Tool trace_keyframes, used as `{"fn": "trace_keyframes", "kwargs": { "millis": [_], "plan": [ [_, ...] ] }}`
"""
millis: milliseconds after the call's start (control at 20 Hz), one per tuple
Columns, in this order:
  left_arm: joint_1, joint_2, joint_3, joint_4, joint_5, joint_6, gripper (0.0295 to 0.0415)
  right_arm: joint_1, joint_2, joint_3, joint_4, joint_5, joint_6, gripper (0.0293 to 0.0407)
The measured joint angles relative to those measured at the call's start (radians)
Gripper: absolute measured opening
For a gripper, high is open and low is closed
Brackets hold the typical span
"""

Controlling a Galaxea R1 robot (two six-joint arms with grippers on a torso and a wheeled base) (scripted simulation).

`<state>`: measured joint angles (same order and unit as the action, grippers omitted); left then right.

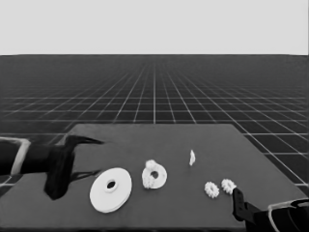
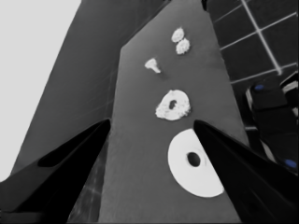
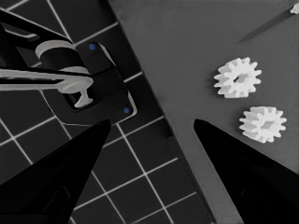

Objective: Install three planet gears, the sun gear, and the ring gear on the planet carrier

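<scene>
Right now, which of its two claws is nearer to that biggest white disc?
Left. The left gripper hangs just beside the larger round part at the table's left end; the right gripper waits at the near right corner.

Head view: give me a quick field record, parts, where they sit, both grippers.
larger round part: flat on the table, left of centre, bare
smaller round part: just right of it, with knobbly gear shapes on its rim; count unclear
loose gears: two, gear and gear, side by side near the table's right end
thin white piece: alone, farther back
left gripper: open, over the table's left end, holding nothing
right gripper: open, at the table's near right corner, holding nothing
</scene>
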<state>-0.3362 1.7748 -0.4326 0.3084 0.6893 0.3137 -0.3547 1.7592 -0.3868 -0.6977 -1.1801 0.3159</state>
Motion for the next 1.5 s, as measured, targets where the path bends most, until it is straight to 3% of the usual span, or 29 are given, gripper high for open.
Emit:
{"fn": "trace_keyframes", "kwargs": {
  "millis": [100,150,200,300,600,650,750,1100,1200,1500],
  "plan": [
    [-0.004,-0.013,0.01,0.001,-0.008,0.024,0.0385,0.0,0.0,0.0,0.0,0.0,0.0,0.0385],
    [-0.005,-0.016,0.012,0.001,-0.01,0.03,0.0385,0.212,0.17,-0.152,0.219,-0.187,0.431,0.0396],
    [-0.005,-0.018,0.013,0.002,-0.011,0.033,0.0385,0.289,0.288,-0.314,0.338,-0.253,0.652,0.0393],
    [-0.006,-0.019,0.014,0.002,-0.012,0.036,0.0385,0.322,0.394,-0.509,0.439,-0.294,0.815,0.0387],
    [-0.006,-0.02,0.015,0.002,-0.013,0.037,0.0385,0.329,0.453,-0.631,0.489,-0.311,0.881,0.0385],
    [-0.006,-0.02,0.015,0.002,-0.013,0.037,0.0385,0.234,0.47,-0.67,0.397,-0.271,0.868,0.0385],
    [-0.006,-0.02,0.015,0.002,-0.013,0.037,0.0385,0.138,0.497,-0.733,0.32,-0.226,0.849,0.0385],
    [-0.006,-0.02,0.015,0.002,-0.013,0.037,0.0385,0.098,0.515,-0.774,0.286,-0.199,0.837,0.0385],
    [-0.006,-0.02,0.015,0.002,-0.013,0.037,0.0385,0.097,0.515,-0.775,0.285,-0.199,0.837,0.0314],
    [-0.006,-0.02,0.015,0.002,-0.013,0.037,0.0385,0.097,0.515,-0.775,0.285,-0.199,0.836,0.0312]
  ]
}}
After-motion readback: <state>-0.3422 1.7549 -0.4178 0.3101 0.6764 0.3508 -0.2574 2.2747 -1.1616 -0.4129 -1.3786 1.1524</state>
